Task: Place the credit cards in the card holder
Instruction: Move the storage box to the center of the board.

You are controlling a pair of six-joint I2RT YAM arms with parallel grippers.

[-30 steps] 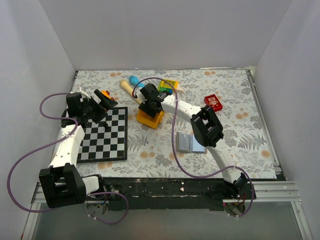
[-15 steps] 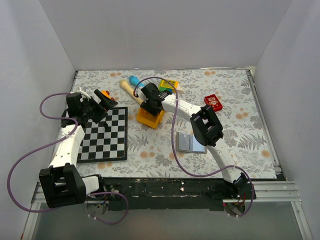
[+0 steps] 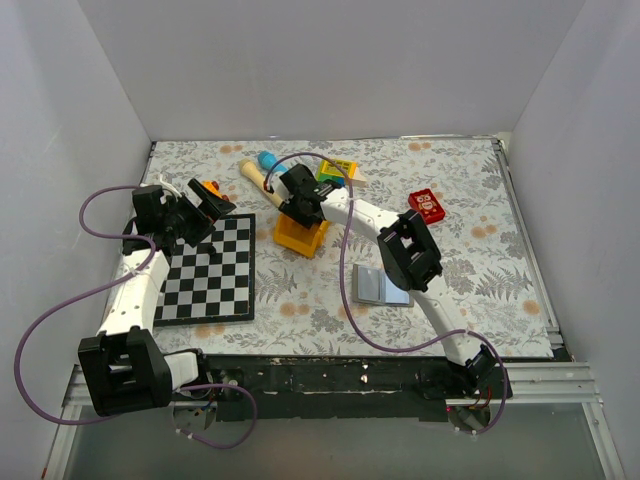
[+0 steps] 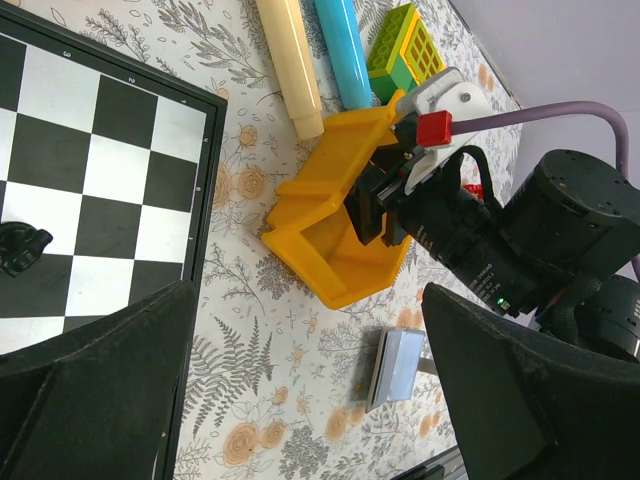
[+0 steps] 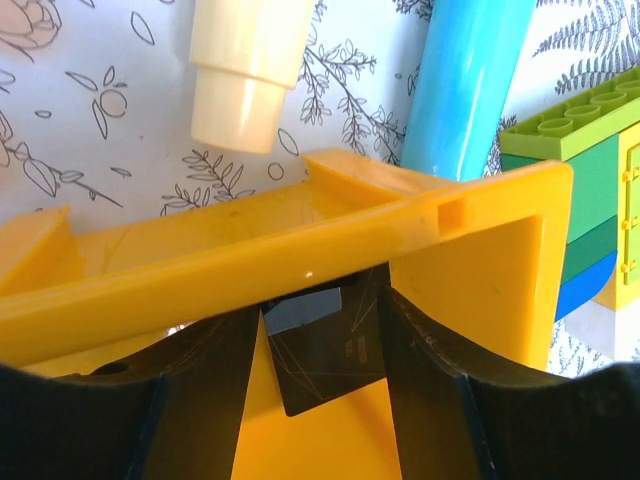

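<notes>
A black credit card leans inside the orange tray against its far wall. My right gripper reaches into that tray with one finger on each side of the card. Its jaws are still apart, with a slim gap on the left. The right gripper sits over the tray's far end. The grey card holder lies unfolded on the cloth near the right arm, its pale inside showing. My left gripper hangs wide open above the chessboard's far edge, holding nothing.
A chessboard lies at the left with a black piece on it. A cream cylinder, a blue cylinder and a green-yellow block sit behind the tray. A red block lies at the right.
The right gripper has slid further up-left into the tray, and its fingers have narrowed around the card. The left arm has not moved.
</notes>
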